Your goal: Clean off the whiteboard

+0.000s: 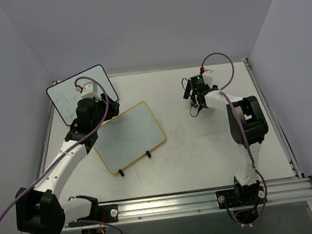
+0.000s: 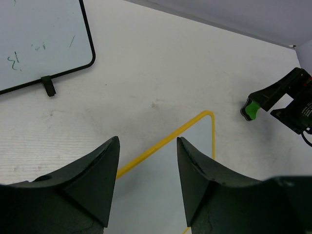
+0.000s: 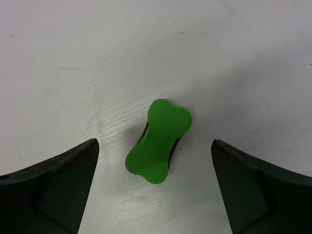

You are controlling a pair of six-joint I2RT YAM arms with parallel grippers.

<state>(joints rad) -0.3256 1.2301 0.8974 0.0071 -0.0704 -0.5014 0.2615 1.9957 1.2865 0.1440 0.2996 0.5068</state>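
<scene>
The whiteboard [image 1: 129, 136], with a yellow frame and two black clip feet, lies flat at the table's centre left; I make out no marks on it. My left gripper [image 1: 109, 108] hovers open and empty over its far left corner. In the left wrist view the board's surface [image 2: 161, 185] shows between the open fingers of the left gripper [image 2: 147, 141]. A green bone-shaped eraser [image 3: 158, 141] lies on the table between the wide-open fingers of my right gripper [image 3: 155, 142], untouched. The right gripper [image 1: 194, 99] is at the back right. The eraser also shows in the left wrist view [image 2: 250, 109].
A black-framed whiteboard [image 1: 70, 95] with faint green scribbles stands at the back left, also in the left wrist view [image 2: 39, 44]. Grey walls close in the table on three sides. A metal rail [image 1: 209, 198] runs along the near edge.
</scene>
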